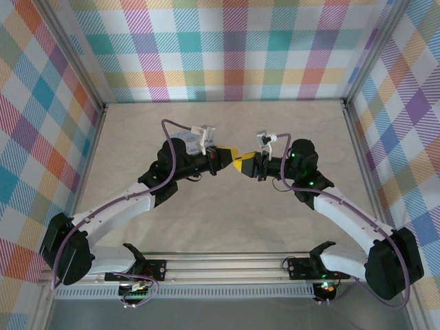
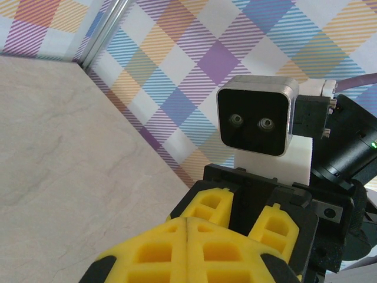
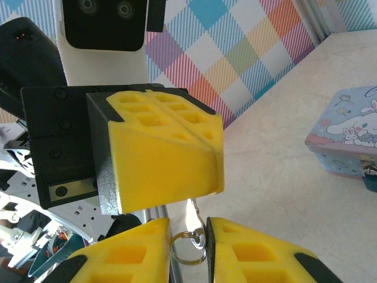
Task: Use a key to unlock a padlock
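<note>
My two grippers meet tip to tip above the middle of the table. My left gripper (image 1: 229, 155) (image 2: 185, 221) has its yellow fingers pressed together. In the right wrist view a small silver key (image 3: 199, 227) hangs below the left gripper's tips (image 3: 212, 150), its top end hidden behind them, so it seems pinched there. Its wire ring (image 3: 187, 252) sits in the gap between my right gripper's (image 3: 188, 230) (image 1: 246, 165) fingers, which stand apart around it. A small dark teal thing, probably the padlock (image 3: 370, 178), lies by the tin box at the frame's right edge.
The pale blue cartoon-printed tin box (image 3: 347, 132) rests on the beige table (image 1: 227, 220) behind the left wrist. Plaid walls close the back and both sides. A metal rail (image 1: 227, 265) runs along the near edge by the arm bases.
</note>
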Motion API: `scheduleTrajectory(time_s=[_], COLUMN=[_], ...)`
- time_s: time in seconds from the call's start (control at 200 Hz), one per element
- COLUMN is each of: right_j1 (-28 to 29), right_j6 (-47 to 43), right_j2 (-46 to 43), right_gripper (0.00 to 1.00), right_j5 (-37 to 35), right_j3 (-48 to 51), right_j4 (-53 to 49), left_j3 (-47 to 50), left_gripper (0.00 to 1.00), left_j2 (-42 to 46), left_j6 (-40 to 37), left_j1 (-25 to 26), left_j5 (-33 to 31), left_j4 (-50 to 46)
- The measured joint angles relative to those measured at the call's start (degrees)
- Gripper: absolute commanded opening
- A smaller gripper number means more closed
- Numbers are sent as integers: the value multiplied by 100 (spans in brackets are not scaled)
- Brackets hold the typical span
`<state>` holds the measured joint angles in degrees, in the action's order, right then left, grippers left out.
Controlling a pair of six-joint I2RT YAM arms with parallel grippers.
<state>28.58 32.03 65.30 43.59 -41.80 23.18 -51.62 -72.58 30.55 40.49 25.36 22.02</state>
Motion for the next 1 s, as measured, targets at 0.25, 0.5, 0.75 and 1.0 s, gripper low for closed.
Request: scheduleTrajectory(time_s=[0.25,0.5,0.75,1.0], right_j1=[0,0,0,0], right_j6=[37,37,59,57], right_j2=[105,155,245,249], right_gripper=[19,18,13,13], right_j5=[0,-7,-24,-68], right_j3=[0,0,-44,-44], right_j4=[22,39,120,122], left_j3=[0,0,2,11], left_gripper=[0,0,0,0], left_j2=[0,0,-2,-2], left_j6=[0,2,4,7], left_j1=[0,0,0,0], left_j5=[-59,-59,-96,-157], left_j4=[-98,-133,-157,-160])
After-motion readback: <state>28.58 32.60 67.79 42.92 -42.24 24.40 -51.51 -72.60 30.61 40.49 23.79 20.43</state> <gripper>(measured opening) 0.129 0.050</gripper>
